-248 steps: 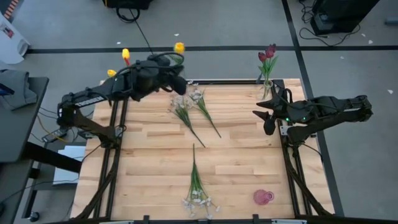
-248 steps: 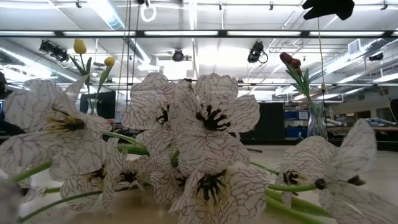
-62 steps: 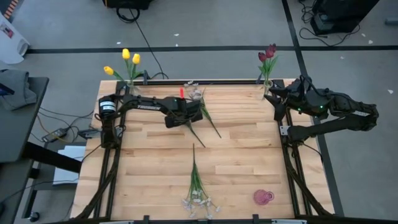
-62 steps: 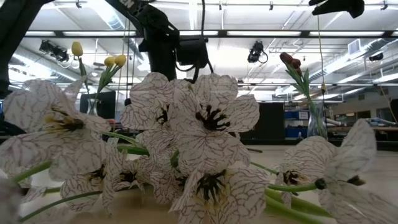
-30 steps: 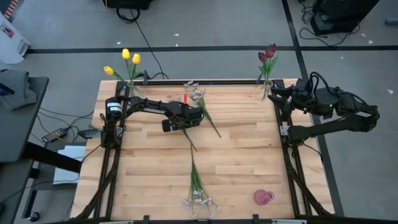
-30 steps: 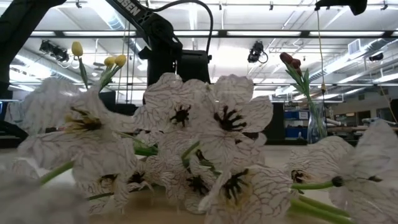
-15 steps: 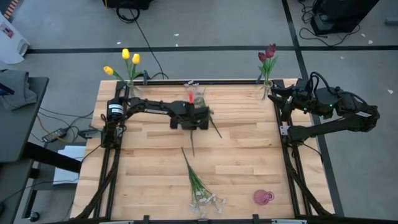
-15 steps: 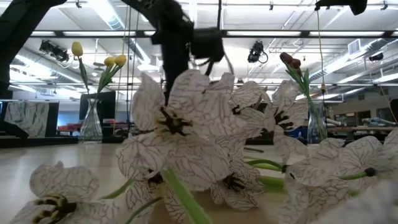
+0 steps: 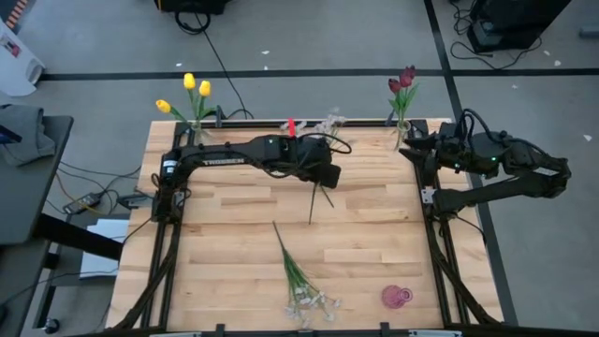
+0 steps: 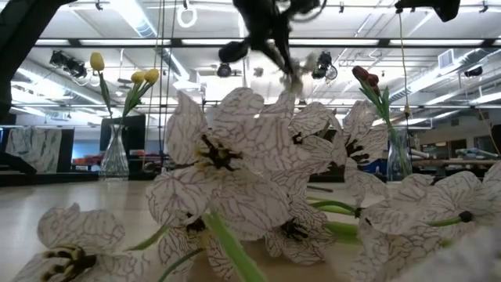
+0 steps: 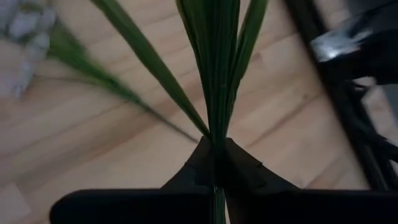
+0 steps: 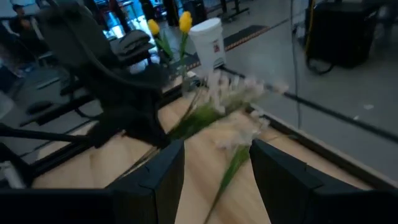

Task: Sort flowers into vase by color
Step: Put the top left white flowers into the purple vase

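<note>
Now left tool (image 9: 323, 175) clamped on white spray stem (image 11: 214, 93), lifted above counter (image 9: 374, 234); right tool (image 9: 409, 152) parted, empty, far right corner.

Left wrist view. The left tool (image 11: 214, 163) has its two dark fingers (image 11: 242, 168) closed together on a bundle of green stems (image 11: 214, 68), which fans out into long narrow leaves beyond the fingertips. Behind lies the light wooden table (image 11: 112, 149). A blurred spray of whitish blossoms (image 11: 28, 31) shows at one corner; dark frame members (image 11: 348, 106) cross the opposite side.
</note>
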Robot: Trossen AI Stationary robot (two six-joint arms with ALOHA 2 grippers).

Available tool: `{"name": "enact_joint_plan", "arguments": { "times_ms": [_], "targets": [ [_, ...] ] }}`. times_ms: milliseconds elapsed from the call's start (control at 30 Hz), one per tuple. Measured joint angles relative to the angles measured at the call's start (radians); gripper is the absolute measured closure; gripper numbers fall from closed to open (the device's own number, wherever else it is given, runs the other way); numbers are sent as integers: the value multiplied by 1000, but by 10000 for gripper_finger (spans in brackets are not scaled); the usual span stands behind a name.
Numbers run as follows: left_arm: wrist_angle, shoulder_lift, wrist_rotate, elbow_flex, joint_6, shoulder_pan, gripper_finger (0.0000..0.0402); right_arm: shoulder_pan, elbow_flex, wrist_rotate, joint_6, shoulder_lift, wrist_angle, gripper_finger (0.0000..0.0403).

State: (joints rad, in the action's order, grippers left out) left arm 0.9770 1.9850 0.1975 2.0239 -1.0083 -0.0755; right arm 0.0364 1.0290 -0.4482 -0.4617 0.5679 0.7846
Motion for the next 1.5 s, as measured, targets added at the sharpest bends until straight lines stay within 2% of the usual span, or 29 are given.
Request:
{"name": "enact_joint_plan", "arguments": {
  "times_ms": [233,333,400,600,700,800,1133,1300,1500],
  "targets": [
    [-151,0,75,160,255,69,386,0,-14,163,-174,88,49,207],
    [-225,0,105,203,335,98,386,5,-45,234,-246,121,-2,207],
    [-263,0,118,213,372,116,385,17,-69,240,-273,137,-70,207],
    [-332,0,124,214,408,168,385,73,-99,118,-240,137,-303,207],
    [-392,0,127,214,426,188,385,98,-103,41,-215,121,-325,207],
    [-520,-3,97,213,504,197,385,116,-103,0,-209,111,-320,207],
    [-596,-6,72,212,477,155,385,159,-104,-59,-142,128,-479,208],
    [-635,-6,15,213,478,155,385,160,-105,-77,-137,157,-488,208],
    [-640,1,-7,213,476,161,385,160,-105,-84,-113,166,-528,208]
  ]
}}
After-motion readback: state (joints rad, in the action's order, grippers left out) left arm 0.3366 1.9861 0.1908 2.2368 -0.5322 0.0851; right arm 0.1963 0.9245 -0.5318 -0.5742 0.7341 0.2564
